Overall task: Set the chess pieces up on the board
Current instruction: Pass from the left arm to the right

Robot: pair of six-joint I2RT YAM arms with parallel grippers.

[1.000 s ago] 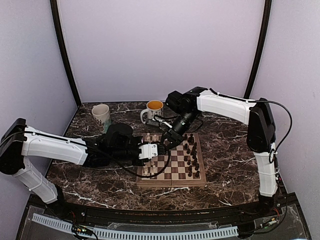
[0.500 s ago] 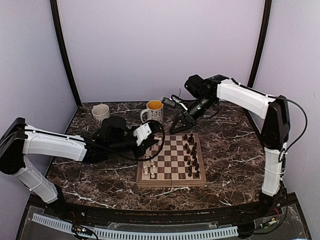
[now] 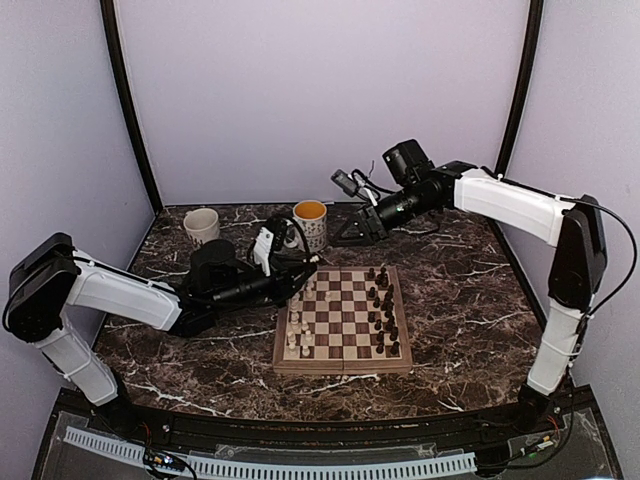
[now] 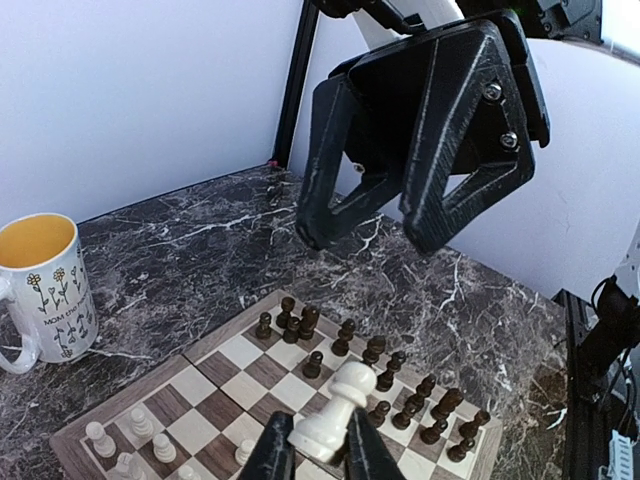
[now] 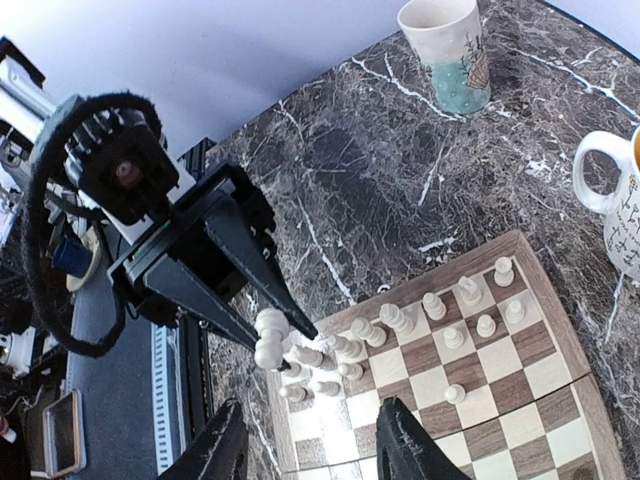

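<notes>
Around me stand pale lilac walls (image 3: 320, 90), two black posts (image 3: 129, 110) rising at the far corners of my dark marbled surface (image 3: 460, 300).

arms (image 3: 120, 292): white shells, black joints | fingers (image 4: 460, 130): black, screwed | cables (image 5: 32, 250): black, looped

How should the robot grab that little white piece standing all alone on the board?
Probably near its top, coming straight down from above. The white piece stands upright with empty squares beside it on the board, so the fingers should fit on either side.
</notes>
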